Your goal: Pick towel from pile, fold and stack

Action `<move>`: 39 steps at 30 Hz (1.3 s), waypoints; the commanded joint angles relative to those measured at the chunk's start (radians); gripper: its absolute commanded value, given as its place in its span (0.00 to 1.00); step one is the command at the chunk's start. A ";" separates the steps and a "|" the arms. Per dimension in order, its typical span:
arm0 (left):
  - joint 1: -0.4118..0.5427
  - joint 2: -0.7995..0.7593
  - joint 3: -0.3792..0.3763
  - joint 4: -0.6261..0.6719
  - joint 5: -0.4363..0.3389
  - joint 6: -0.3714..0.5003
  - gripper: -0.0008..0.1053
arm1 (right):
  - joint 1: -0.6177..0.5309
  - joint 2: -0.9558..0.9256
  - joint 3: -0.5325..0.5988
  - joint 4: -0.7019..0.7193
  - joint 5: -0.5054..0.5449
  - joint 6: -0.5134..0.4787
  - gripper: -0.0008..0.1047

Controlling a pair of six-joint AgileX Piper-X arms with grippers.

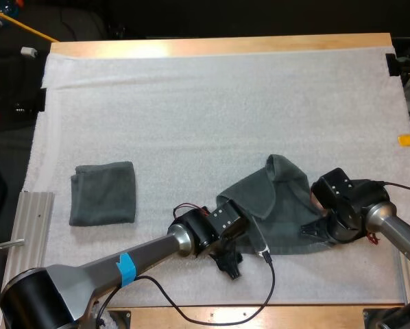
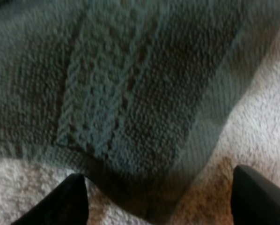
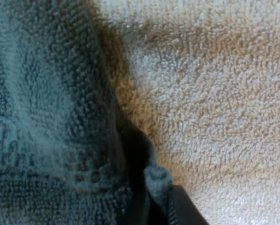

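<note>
A dark grey-green towel (image 1: 277,205) lies loosely spread and rumpled on the white mat near the front right. My right gripper (image 1: 313,230) sits at its right edge, shut on a fold of the towel (image 3: 46,117), with the pinched cloth bunched between the fingertips (image 3: 187,211). My left gripper (image 1: 230,263) hovers at the towel's front left corner. Its fingers (image 2: 67,199) stand wide apart, and the towel's hemmed corner (image 2: 130,117) lies just ahead of them, touching neither. A neatly folded towel (image 1: 103,194) rests flat at the mat's left.
A ribbed metal plate (image 1: 28,226) lies off the mat's left front corner. The mat (image 1: 212,103) stretches bare behind both towels to the wooden far edge (image 1: 219,45).
</note>
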 commanded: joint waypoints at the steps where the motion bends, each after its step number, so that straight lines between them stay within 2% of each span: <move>1: -0.004 -0.001 -0.005 -0.015 -0.012 -0.001 0.59 | 0.000 -0.010 0.001 0.003 -0.007 0.005 0.01; 6: -0.004 0.012 -0.005 -0.019 -0.012 -0.001 0.46 | 0.000 -0.010 0.001 0.003 -0.007 0.026 0.01; 13: -0.004 0.053 -0.005 0.013 -0.009 -0.001 0.44 | 0.000 -0.010 0.001 0.003 -0.007 0.027 0.01; 18: -0.004 0.061 -0.005 0.048 -0.009 -0.001 0.21 | 0.000 -0.010 0.001 0.003 -0.007 0.027 0.01; 23: -0.004 0.061 -0.024 0.096 -0.009 -0.001 0.08 | 0.000 -0.010 0.001 0.003 -0.007 0.027 0.01; 33: -0.004 0.020 -0.190 0.259 -0.011 -0.001 0.07 | 0.000 -0.041 0.001 0.003 -0.012 0.027 0.01; 39: -0.004 -0.099 -0.234 0.310 -0.011 0.002 0.07 | 0.000 -0.157 0.001 0.008 -0.012 0.021 0.01</move>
